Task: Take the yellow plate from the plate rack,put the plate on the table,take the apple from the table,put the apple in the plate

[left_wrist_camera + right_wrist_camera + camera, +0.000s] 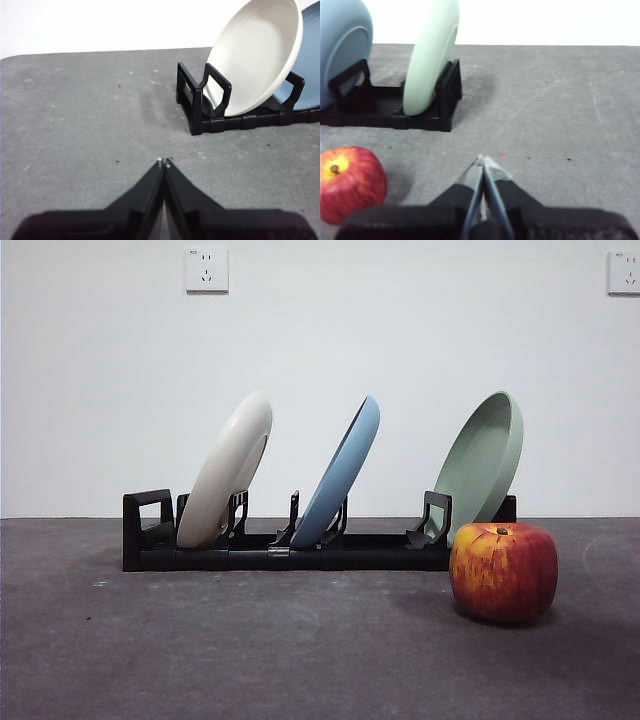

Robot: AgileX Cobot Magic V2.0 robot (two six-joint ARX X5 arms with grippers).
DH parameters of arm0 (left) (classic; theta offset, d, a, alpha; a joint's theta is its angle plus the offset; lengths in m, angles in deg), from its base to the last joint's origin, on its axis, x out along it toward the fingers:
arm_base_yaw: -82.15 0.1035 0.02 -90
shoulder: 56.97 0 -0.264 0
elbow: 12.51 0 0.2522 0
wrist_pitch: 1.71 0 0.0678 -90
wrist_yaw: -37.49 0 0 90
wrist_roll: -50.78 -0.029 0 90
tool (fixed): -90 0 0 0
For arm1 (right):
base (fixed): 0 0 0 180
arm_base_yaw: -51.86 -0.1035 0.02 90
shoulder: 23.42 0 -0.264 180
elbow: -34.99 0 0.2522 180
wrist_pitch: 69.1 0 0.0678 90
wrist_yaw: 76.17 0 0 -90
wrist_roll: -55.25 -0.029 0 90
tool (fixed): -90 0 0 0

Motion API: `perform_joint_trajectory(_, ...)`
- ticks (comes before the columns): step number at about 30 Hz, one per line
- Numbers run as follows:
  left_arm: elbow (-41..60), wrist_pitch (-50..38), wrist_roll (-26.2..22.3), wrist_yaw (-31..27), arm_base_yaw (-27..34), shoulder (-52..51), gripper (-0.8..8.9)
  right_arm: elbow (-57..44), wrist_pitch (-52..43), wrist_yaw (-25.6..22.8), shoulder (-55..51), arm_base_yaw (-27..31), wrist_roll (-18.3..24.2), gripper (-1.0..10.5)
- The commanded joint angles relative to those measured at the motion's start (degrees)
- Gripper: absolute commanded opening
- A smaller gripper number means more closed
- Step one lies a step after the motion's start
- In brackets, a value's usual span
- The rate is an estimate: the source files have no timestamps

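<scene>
The yellow plate (226,472) stands tilted in the left slot of the black plate rack (300,550); it also shows in the left wrist view (257,52), with the rack's end (200,107) beside it. The red apple (503,571) sits on the table (250,650) in front of the rack's right end, and it shows in the right wrist view (349,182). My left gripper (164,162) is shut and empty, well short of the rack's left end. My right gripper (482,160) is shut and empty, to the right of the apple. Neither arm shows in the front view.
A light blue plate (340,475) stands in the rack's middle slot and a sage green plate (482,462) in its right slot, just behind the apple. A white wall with two sockets stands behind the table.
</scene>
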Motion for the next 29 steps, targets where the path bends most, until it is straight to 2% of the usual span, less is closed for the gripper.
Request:
perform_joint_trajectory(1,0.8,-0.2,-0.5,0.5,0.2,-0.2,-0.02,-0.9,-0.5,0.1,-0.1,0.0,-7.3,0.0)
perform_joint_trajectory(3,0.8,-0.9,0.2,0.6,0.2,-0.2,-0.02,-0.9,-0.5,0.1,-0.1,0.0,-18.8,0.0)
perform_joint_trajectory(5,0.8,-2.0,4.5,0.7,0.2,-0.2,-0.02,-0.9,-0.5,0.1,-0.1,0.0,-28.7,0.0)
perform_joint_trajectory(6,0.7,-2.6,7.1,0.8,0.2,-0.2,-0.03,-0.8,-0.5,0.5,-0.1,0.0,-32.1,0.0)
perform_joint_trajectory(7,0.7,-3.4,9.7,1.0,0.2,-0.2,-0.05,-0.7,-1.4,1.6,-0.1,0.0,-33.2,0.0)
perform_joint_trajectory(12,-4.3,-3.0,16.2,6.4,0.2,2.0,-0.06,5.0,-1.3,4.8,5.2,0.0,-33.3,-0.1)
perform_joint_trajectory(15,-10.8,-2.8,16.5,7.9,0.2,8.0,-0.06,12.0,-1.3,6.5,13.4,0.0,-31.7,-0.1)
perform_joint_trajectory(22,-25.9,-1.8,15.8,10.2,0.2,27.1,-0.06,30.3,4.0,11.0,32.2,0.0,-21.5,-0.1)
perform_joint_trajectory(29,-39.4,-0.3,14.3,21.4,0.1,46.3,-0.04,45.9,14.0,12.1,47.1,0.0,-11.7,0.0)
